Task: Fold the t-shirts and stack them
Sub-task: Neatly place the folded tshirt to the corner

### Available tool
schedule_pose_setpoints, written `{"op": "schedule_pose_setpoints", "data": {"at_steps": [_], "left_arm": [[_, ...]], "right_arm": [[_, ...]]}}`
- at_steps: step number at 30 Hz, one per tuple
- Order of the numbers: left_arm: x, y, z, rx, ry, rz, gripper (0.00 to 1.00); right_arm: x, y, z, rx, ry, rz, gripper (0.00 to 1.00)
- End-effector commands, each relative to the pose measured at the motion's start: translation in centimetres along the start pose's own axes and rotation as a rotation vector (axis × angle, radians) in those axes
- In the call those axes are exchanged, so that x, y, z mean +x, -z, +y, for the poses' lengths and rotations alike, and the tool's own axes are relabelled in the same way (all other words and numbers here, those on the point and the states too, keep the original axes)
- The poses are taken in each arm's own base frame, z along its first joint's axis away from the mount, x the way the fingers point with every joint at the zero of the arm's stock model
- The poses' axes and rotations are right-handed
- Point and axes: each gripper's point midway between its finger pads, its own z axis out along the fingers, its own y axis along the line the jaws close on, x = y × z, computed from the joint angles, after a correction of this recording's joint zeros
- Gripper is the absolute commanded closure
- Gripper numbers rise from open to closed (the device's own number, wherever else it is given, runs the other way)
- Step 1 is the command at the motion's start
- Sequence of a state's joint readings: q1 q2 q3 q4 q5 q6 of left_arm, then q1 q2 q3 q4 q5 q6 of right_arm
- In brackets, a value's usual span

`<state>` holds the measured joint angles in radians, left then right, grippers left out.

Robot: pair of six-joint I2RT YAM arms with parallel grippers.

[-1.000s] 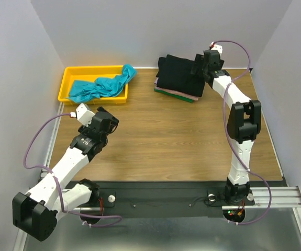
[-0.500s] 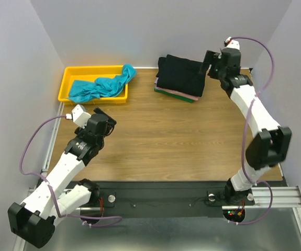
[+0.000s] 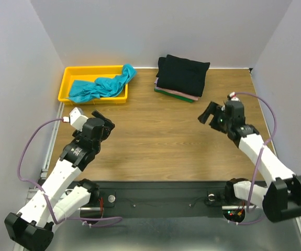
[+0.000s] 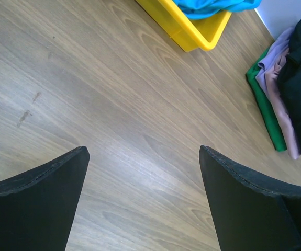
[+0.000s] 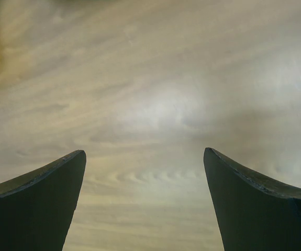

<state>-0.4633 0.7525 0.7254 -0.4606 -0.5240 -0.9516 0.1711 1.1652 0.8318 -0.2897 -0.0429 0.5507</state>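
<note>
A folded black t-shirt (image 3: 184,76) tops a stack at the back of the table, with lavender (image 4: 278,68) and green (image 4: 265,107) shirts under it. A crumpled teal t-shirt (image 3: 100,86) lies in the yellow bin (image 3: 65,86), one end draped over the rim. My left gripper (image 3: 106,119) hangs open over bare wood at the left, in front of the bin; its wrist view (image 4: 142,151) shows nothing between the fingers. My right gripper (image 3: 207,114) is open too, over bare wood in front and to the right of the stack, and empty in its wrist view (image 5: 144,152).
Grey walls close in the table on the left, back and right. The bin stands in the back left corner. A metal rail with the arm bases runs along the near edge (image 3: 166,196).
My right arm has pulled back from the black shirt on the stack to the near right and lowered over the table. My left arm has drawn back slightly. Both grippers stayed open.
</note>
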Motion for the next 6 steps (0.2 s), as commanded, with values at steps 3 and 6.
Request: {"op": "schedule_pose_setpoints", "data": {"at_steps": [3,6], "left_arm": [[0.5,-0.4,0.5,0.001,-0.014,0.001,0.02],[0.6,-0.4,0.6,-0.001,-0.014,0.001,0.02]], "right_arm": [[1.0,3.9,-0.8,-0.06,-0.043,-0.126,0.0],[1.4,4.6,-1.5,-0.058,-0.035,-0.156,0.0]]}}
